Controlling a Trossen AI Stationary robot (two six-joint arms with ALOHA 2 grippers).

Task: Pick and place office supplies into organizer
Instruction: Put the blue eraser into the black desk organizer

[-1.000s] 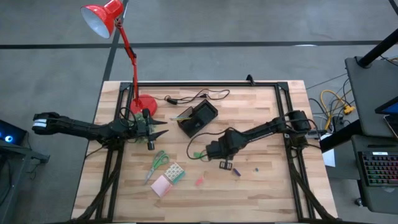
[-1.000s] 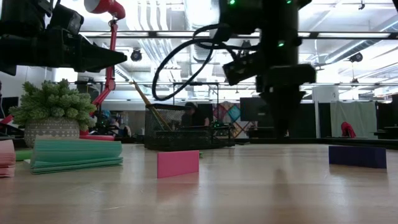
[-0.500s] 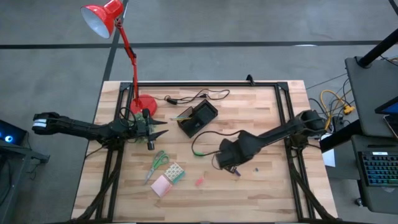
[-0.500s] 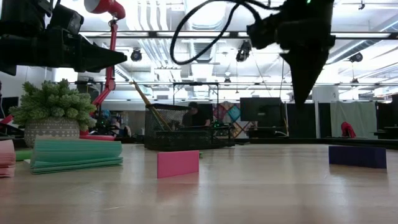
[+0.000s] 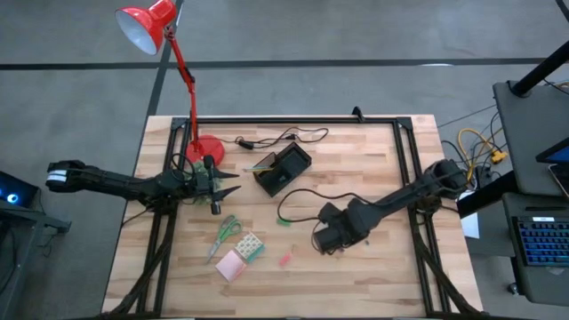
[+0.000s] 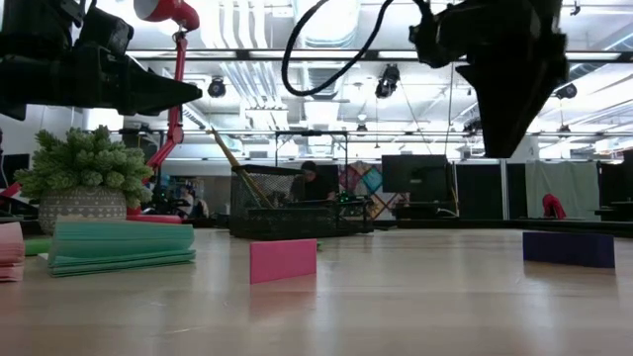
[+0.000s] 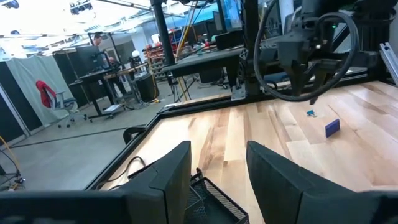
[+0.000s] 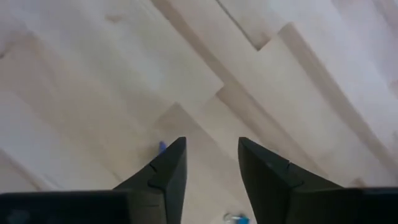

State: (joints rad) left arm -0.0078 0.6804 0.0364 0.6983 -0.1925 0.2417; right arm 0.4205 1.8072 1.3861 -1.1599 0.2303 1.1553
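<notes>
Currently your right gripper (image 5: 327,240) hangs above the table's (image 5: 382,276) front-centre, clear of the wood in the low view. Its fingers (image 8: 166,169) stand apart with bare boards showing in the gap; nothing is held. A small blue piece (image 8: 161,147) shows just beside one fingertip in the right wrist view, and the low view shows a purple block (image 6: 568,248) lying flat on the table.

Your left gripper (image 5: 227,190) waits over the left side, near the red lamp's base (image 5: 204,148). Its fingers (image 7: 172,174) are parted and empty, left of the organizer's mesh rim (image 7: 214,199).

The organizer (image 5: 283,169) sits at table centre toward the back, a pencil (image 5: 260,165) leaning out of it. Scissors (image 5: 226,233), patterned block (image 5: 250,245) and pink sticky pad (image 5: 230,265) lie together at front left. A small red piece (image 5: 285,260) lies just right of them, a green piece (image 5: 284,220) between organizer and right gripper.
</notes>
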